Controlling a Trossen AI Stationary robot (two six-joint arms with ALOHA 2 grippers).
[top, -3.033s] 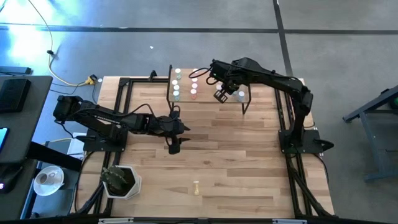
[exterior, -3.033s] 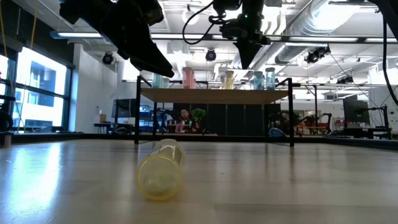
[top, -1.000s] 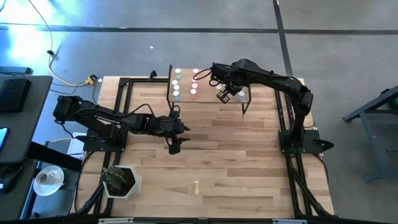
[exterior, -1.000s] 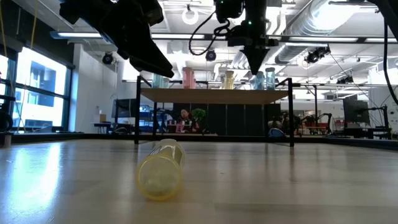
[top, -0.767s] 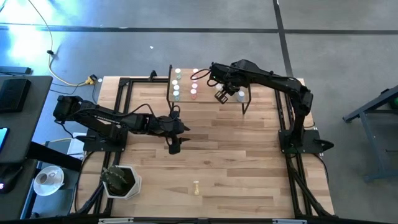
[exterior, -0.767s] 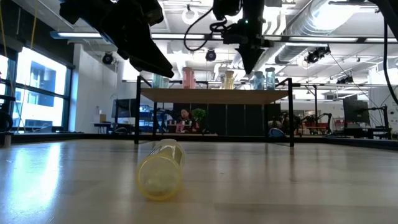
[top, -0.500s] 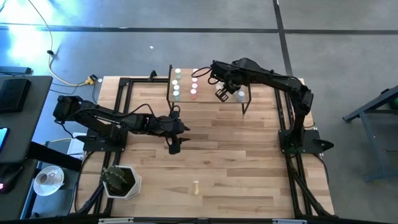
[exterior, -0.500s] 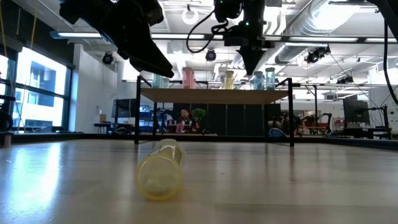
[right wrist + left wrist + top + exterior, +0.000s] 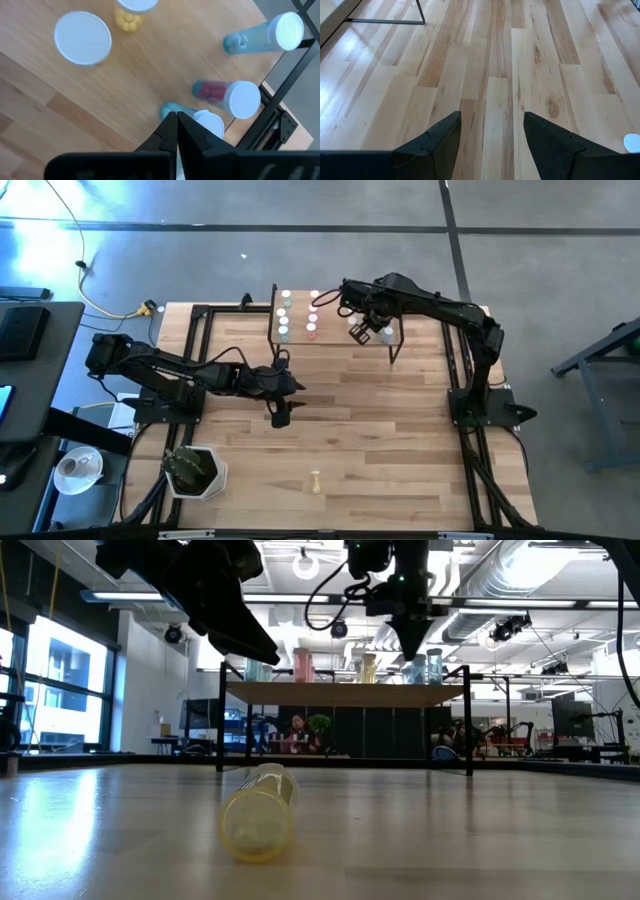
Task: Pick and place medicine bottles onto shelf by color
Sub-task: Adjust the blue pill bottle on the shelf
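Bare pale wood planks lie wide before the open left gripper; over the shelf edge, closed right gripper crowds white-capped bottles.

Worktop: light wood planks with brown grain streaks and darker knots. Shelf: light wood board on black metal legs. Bottles on the shelf: white caps; yellow, blue-teal and pink-red bottles. Yellow translucent bottle lying on the worktop. Arms: black; left gripper fingers dark. White pot holds a dark green plant.
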